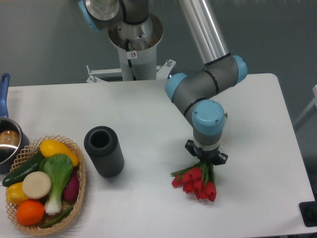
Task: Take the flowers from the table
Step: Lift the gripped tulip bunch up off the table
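Note:
The flowers (197,182), a small bunch of red tulips with green leaves, are seen against the white table (148,109) at the front right of centre. Their red heads point toward the front edge. Their stems run back under my gripper (205,159). The gripper points straight down over the stem end, and the blue wrist joint is above it. Only the black gripper body shows on either side of the stems. I cannot tell whether the fingers are closed on the stems or whether the bunch still rests on the table.
A dark ribbed cylinder (104,151) stands left of centre. A wicker basket (79,191) of vegetables and fruit, including a bok choy (58,173), sits at the front left. A pot with a blue handle (7,141) is at the left edge. The arm's base (133,44) is at the back.

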Tool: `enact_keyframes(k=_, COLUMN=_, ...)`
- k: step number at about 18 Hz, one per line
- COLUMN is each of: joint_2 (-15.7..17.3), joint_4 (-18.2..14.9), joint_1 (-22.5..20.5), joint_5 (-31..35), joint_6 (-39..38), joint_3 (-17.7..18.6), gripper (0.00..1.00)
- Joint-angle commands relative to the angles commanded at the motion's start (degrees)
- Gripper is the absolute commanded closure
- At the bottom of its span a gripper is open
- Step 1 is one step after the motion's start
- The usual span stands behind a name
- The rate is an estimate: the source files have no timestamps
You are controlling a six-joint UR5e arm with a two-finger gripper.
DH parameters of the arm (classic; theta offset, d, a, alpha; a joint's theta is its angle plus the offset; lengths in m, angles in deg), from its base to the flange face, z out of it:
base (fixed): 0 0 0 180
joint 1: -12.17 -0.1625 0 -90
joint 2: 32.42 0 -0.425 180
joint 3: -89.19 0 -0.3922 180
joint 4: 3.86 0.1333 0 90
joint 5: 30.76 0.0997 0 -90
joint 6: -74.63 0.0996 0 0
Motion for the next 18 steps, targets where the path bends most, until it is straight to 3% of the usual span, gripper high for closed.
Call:
enact_keyframes(k=7, joint_2=6.77, joint_4=-5.09, joint_1=-3.42, joint_5=-0.34, joint_6=0.00, joint_3=-0.61, gripper=1.00)
enact_keyframes(k=10, joint_2=7.56, joint_4=-6.50, joint_1=-5.27, joint_5=-0.52, joint_6=0.09, joint_3=-2.45, gripper=1.00)
enact_keyframes(k=16, joint_2=7.04, joint_4=-16.77, joint_1=-7.81, joint_5=-1.48, joint_6=1.23, joint_3=-11.24, gripper=1.00)
enact_keyframes(k=18, joint_2=7.30, joint_4=-20.72, joint_1=-9.66, joint_5=-2.27, joint_6=6.30, joint_3=-12.83, gripper=1.00)
